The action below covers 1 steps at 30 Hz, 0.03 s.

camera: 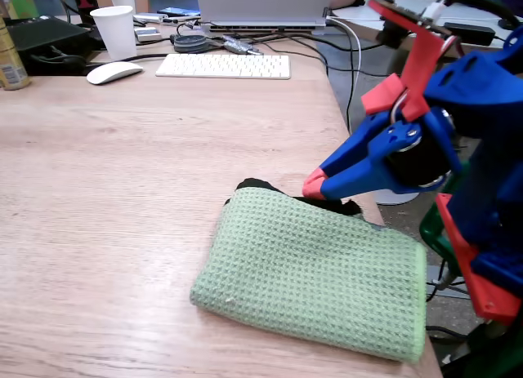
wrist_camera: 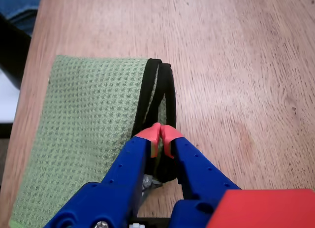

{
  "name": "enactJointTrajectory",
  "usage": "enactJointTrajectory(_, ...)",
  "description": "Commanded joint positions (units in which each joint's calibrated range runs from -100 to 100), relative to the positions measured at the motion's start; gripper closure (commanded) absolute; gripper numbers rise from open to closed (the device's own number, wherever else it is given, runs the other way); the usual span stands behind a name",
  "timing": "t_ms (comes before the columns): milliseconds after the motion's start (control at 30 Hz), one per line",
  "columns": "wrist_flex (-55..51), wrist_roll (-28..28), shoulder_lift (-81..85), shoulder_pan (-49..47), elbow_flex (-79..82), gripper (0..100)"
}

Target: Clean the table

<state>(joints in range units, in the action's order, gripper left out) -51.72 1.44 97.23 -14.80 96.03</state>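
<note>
The folded green cloth (camera: 315, 284), soft, light and limp, lies at the table (camera: 122, 198) edge under the gripper (wrist_camera: 160, 134), whose tips look pinched together over the cloth's black-trimmed edge (wrist_camera: 170, 90), probably the best hold.

Item count, fixed view: one green cloth (camera: 315, 276) on the counter (camera: 122, 190); one keyboard (camera: 223, 65); one mouse (camera: 113, 72); two white cups (camera: 115, 31); one laptop (camera: 261, 6); one can (camera: 10, 55).

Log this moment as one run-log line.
arm: claw shut on cloth's black edge | cloth: green, folded, flat on table near edge | wiping: not seen
</note>
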Motion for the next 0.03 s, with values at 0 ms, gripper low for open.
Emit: enactJointTrajectory(0,0.9,0.15,0.19,-0.43,-0.19,100)
